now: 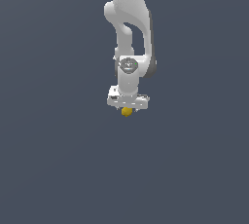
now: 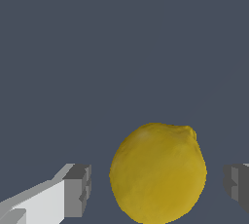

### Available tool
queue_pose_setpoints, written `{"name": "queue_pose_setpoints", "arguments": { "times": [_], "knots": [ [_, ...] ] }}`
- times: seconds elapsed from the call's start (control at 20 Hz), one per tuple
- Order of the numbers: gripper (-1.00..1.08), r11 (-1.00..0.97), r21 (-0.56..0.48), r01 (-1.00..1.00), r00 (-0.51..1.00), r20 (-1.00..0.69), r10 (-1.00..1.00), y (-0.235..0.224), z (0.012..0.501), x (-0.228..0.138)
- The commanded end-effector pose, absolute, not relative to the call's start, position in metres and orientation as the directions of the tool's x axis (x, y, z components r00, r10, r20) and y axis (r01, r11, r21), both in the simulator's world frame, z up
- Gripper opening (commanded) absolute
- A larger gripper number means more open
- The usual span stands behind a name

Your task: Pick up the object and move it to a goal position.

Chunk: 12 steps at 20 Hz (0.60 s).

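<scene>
The object (image 1: pixel 126 112) is a small round yellow-orange fruit-like ball, showing just under the white hand in the exterior view. In the wrist view the object (image 2: pixel 158 174) fills the space between the two grey fingertips (image 2: pixel 78 189), with a gap of grey background on each side of it. My gripper (image 1: pixel 127 104) points straight down over it, and in the wrist view the gripper (image 2: pixel 155 186) stands open around the ball, neither pad touching it. The ball's underside is cut off by the wrist view's edge.
Only a plain, even dark grey-blue surface shows around the arm (image 1: pixel 129 33) in both views. No other objects, containers or edges are visible.
</scene>
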State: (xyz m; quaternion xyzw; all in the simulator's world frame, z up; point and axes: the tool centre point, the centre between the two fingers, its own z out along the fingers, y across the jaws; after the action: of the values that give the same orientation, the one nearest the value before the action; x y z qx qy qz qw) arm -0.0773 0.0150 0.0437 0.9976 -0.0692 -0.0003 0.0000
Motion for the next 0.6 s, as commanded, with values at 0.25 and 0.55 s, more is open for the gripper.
{"name": "queue_pose_setpoints", "arguments": {
  "times": [0.25,0.55],
  "knots": [
    [1.0,-0.99,0.0,-0.138,0.99,0.0,-0.138,0.0152,0.0282,-0.0769],
    [-1.0,-0.99,0.0,-0.138,0.99,0.0,-0.138,0.0152,0.0282,-0.0769]
  ]
}}
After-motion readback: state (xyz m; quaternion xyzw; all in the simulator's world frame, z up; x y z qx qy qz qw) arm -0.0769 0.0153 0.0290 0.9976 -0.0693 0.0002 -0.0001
